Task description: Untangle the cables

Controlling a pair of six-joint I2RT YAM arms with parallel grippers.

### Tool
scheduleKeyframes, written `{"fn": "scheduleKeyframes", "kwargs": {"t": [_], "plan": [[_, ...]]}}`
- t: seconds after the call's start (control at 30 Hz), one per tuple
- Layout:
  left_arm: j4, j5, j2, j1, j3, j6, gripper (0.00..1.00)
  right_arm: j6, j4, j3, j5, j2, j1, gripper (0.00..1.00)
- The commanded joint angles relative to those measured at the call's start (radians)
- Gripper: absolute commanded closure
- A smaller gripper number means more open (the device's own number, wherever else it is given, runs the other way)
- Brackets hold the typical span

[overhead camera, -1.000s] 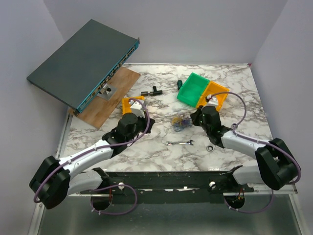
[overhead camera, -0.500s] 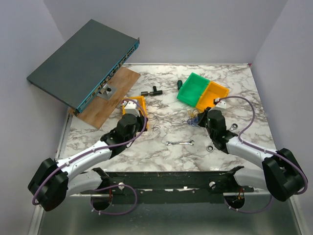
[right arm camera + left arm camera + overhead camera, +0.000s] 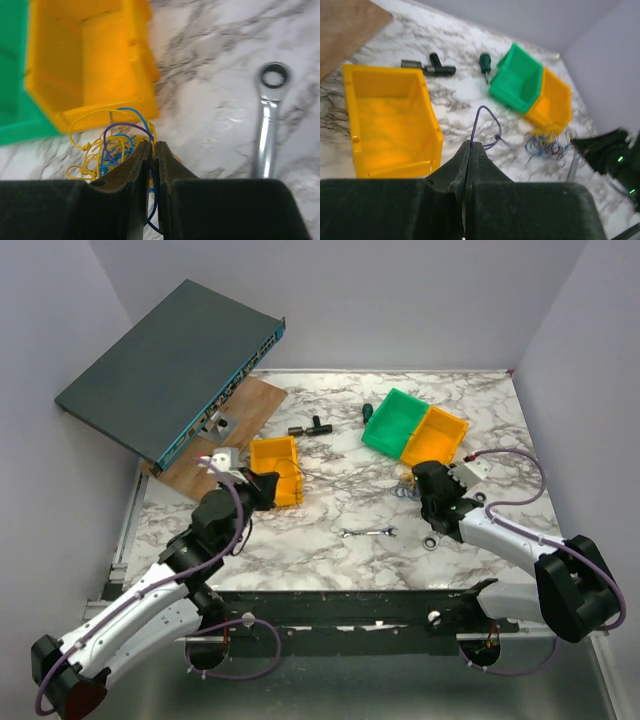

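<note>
The left tool (image 3: 469, 150) sits at the table's 9 o'clock side, just beside an empty yellow bin (image 3: 427, 125), with its jaws pressed fully together on a purple strand (image 3: 487, 112) that arcs out from the tips toward 1 o'clock and ends in a small kink in the air above the marble. Farther toward 3 o'clock lie the cables (image 3: 547, 142), a loose nest of blue and yellow loops on the table just below the joined green and yellow bins. The right tool (image 3: 152, 150) is down on that nest with its jaws a slit apart and strands running into the slit; I cannot tell whether they pinch anything. A wrench (image 3: 368, 532) lies at 7 o'clock of the nest. If the purple strand is linked to the nest, which is not visible, a pull would likely drag the whole bunch leftward or tighten a knot, since the right side may not anchor it. The hair-thin strand could also slip from the jaws.
</note>
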Motion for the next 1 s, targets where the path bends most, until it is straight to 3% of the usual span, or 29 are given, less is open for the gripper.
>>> {"fn": "scheduleKeyframes", "kwargs": {"t": [0.0,0.2,0.4,0.63,0.77,0.97], "plan": [[-0.299,-0.271,-0.222,0.006,0.082,-0.175,1.0,0.54,-0.491,0.065,0.351,0.019,-0.004,0.82],[-0.386,-0.372,-0.359,0.011,0.124,-0.185,1.0,0.539,-0.466,0.04,0.352,-0.01,-0.004,0.83],[-0.463,-0.257,-0.209,0.012,0.305,-0.11,1.0,0.226,-0.241,0.028,0.234,-0.019,-0.003,0.86],[-0.442,-0.243,-0.067,0.025,0.374,-0.074,1.0,0.061,-0.073,-0.02,0.127,-0.055,-0.003,0.89],[-0.432,-0.237,0.021,0.056,0.393,-0.094,1.0,-0.05,0.04,-0.041,0.032,-0.069,-0.004,0.99],[-0.309,0.07,0.151,0.292,0.332,-0.194,1.0,-0.171,0.163,-0.088,-0.115,-0.118,-0.003,0.99]]}}
